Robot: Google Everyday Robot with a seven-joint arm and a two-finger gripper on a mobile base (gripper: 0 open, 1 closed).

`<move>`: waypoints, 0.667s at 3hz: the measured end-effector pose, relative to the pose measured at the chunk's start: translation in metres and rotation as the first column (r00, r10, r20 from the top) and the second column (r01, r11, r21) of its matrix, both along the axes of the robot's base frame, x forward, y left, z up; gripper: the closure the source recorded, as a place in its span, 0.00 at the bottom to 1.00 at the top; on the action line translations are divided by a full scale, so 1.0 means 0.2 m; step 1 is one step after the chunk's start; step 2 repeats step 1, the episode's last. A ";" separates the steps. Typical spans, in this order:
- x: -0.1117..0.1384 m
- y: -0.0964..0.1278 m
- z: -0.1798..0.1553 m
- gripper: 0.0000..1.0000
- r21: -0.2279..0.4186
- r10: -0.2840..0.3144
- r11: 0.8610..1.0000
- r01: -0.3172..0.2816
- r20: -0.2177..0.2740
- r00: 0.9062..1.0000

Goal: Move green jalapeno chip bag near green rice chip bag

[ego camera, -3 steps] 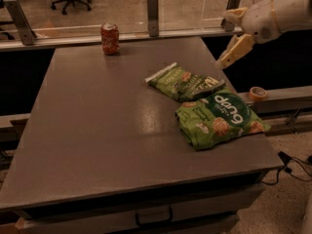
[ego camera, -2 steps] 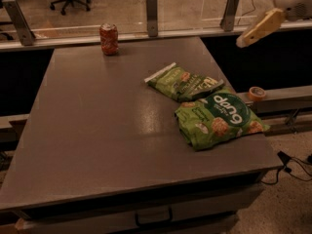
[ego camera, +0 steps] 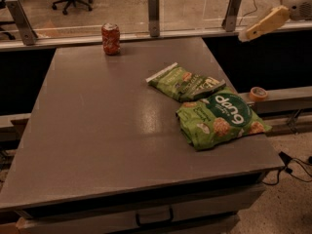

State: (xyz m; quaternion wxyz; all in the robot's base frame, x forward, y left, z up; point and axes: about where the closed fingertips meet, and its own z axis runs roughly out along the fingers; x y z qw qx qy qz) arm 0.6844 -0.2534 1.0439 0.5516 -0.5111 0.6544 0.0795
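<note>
Olive-green jalapeno chip bag [ego camera: 185,83] is lying on the bench [ego camera: 97,130], touching the rice chip bag [ego camera: 222,118]. Gripper [ego camera: 248,32] is hovering far right; it is open. Placing is looking done, and only retreating is remaining.

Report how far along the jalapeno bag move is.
Done, it seems: the green jalapeno chip bag lies against the green rice chip bag on the table's right side. In hand: nothing; the gripper hangs high at the upper right, away from both bags. Left: apparently nothing.
</note>
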 end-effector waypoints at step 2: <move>0.01 -0.29 0.26 0.00 0.018 -0.170 0.985 0.169 0.163 0.972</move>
